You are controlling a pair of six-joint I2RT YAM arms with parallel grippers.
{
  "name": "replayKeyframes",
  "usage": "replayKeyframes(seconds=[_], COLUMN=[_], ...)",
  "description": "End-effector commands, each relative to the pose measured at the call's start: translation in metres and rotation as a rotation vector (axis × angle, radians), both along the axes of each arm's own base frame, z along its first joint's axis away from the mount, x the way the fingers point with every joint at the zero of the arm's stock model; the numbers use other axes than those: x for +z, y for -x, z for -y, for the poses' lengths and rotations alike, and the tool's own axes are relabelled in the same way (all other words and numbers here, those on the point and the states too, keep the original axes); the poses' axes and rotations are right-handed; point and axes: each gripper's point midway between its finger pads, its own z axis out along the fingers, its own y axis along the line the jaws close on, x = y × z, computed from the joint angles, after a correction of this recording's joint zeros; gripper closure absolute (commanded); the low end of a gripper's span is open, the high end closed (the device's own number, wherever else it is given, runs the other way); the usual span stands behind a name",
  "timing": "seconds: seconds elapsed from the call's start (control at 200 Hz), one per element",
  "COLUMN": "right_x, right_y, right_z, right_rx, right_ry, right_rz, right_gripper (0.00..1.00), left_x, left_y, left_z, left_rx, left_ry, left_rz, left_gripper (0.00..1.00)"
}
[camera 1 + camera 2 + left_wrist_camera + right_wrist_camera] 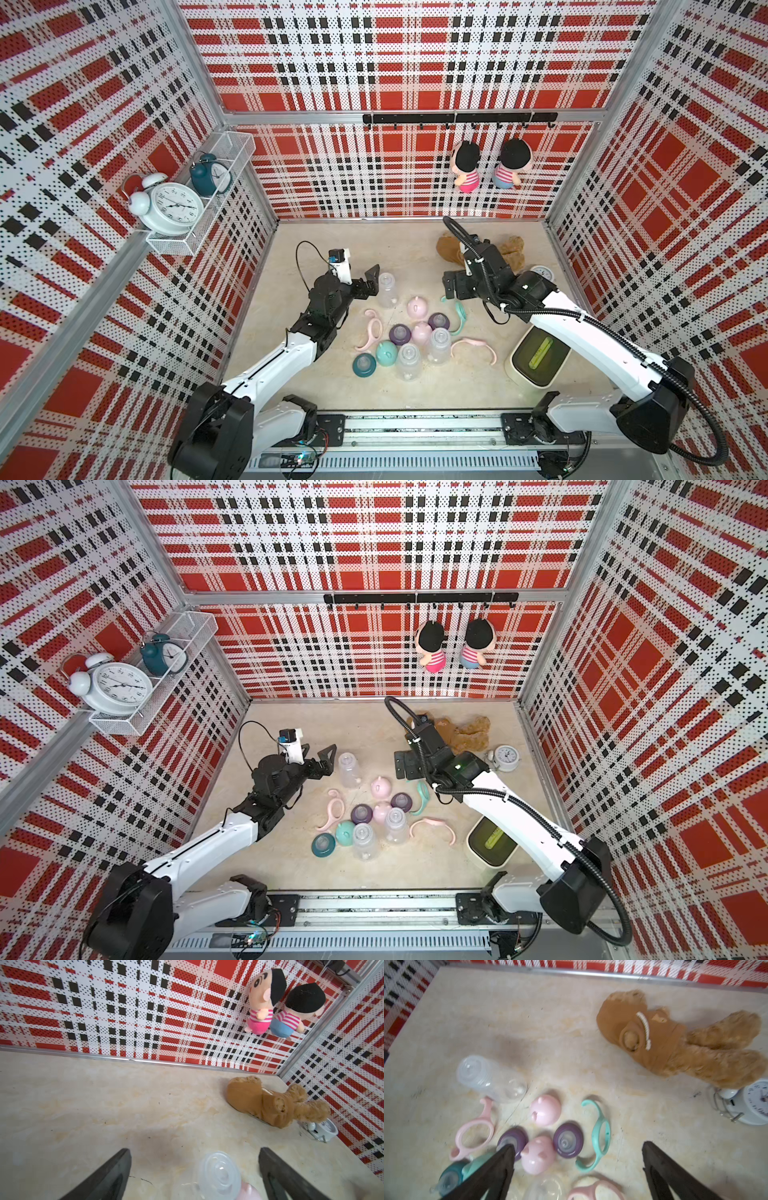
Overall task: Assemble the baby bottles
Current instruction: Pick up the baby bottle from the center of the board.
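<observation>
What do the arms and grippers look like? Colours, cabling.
The left arm and the right arm have white link shells and black joint housings. The left gripper and right gripper are black, with tapered, open-framed fingers. A ribbed black conduit runs along the right arm. A thin black cable loops by the left wrist, beside a white camera mount with a blue part.

Clear glossy plastic bottle (491, 1079); fuzzy cloth bear (660, 1047); matt marbled tabletop (550, 1022).
</observation>
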Motion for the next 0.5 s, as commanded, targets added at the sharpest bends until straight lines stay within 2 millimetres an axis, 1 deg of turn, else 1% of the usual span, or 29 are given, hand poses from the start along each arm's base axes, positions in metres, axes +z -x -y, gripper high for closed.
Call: replayKeyframes(seconds=[0.0, 0.155, 0.235, 0.386, 0.496], right_x=[-0.018, -0.027, -0.038, -0.053, -0.062], right_y=[0.037, 0.07, 0.087, 0.101, 0.103], right_z=[-0.009, -0.028, -0.038, -0.038, -0.038], right_rx=[0.078, 0.162, 0.222, 0.209, 0.201], right_ry=[0.024, 0.005, -0.011, 0.006, -0.003], right_rz=[-0.089, -0.118, -0.156, -0.193, -0.202], right_gripper=[0.09, 0.12, 0.13, 0.14, 0.17], left_x=[0.015, 0.022, 0.027, 0.035, 0.033], left_y=[0.004, 0.009, 0.009, 0.011, 0.011], left_z=[0.008, 0.012, 0.015, 0.018, 0.019], left_rx=[-0.011, -0.02, -0.03, -0.035, -0.038], left_ry=[0.002, 0.009, 0.017, 0.016, 0.017], left_rz=[0.018, 0.027, 0.03, 0.038, 0.035], left_gripper=[0.02, 0.02, 0.02, 0.02, 0.02])
